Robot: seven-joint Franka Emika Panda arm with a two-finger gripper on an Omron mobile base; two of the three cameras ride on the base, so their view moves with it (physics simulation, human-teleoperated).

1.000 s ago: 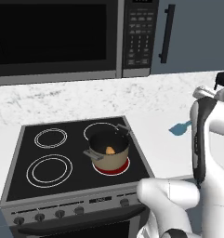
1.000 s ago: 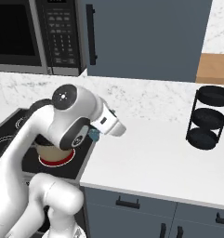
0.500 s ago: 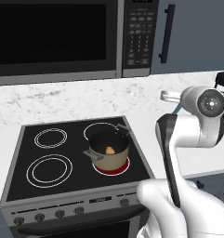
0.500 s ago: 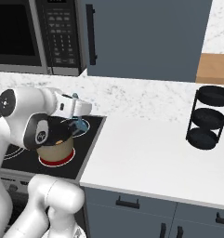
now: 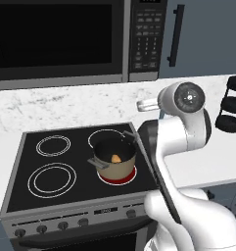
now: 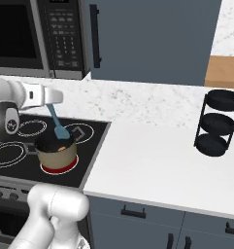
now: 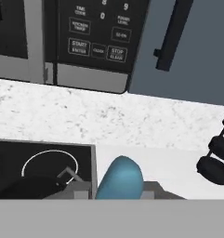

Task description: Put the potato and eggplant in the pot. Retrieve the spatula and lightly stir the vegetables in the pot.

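The pot (image 5: 114,165) stands on the stove's front right burner, tan-sided with a dark inside (image 6: 55,151). The orange-tan potato (image 5: 116,158) lies in it. I cannot make out the eggplant in the dark interior. My gripper hangs up to the right of the pot, shut on the handle of the light-blue spatula (image 6: 58,124). The spatula slants down, and its flat end is still to the right of the pot. Close up in the hand view, the spatula (image 7: 120,179) is between my fingertips (image 7: 81,189).
The black stovetop (image 5: 51,169) has white-ringed burners to the pot's left. A microwave (image 5: 60,39) hangs over the stove. On the white counter (image 6: 147,155) to the right stands a black three-tier rack (image 6: 216,124). A wooden board (image 6: 225,73) is at the far right.
The arm has swung left from the counter towards the stove, carrying the spatula. The spatula's flat end is not yet over the pot. The pot and potato have not moved.
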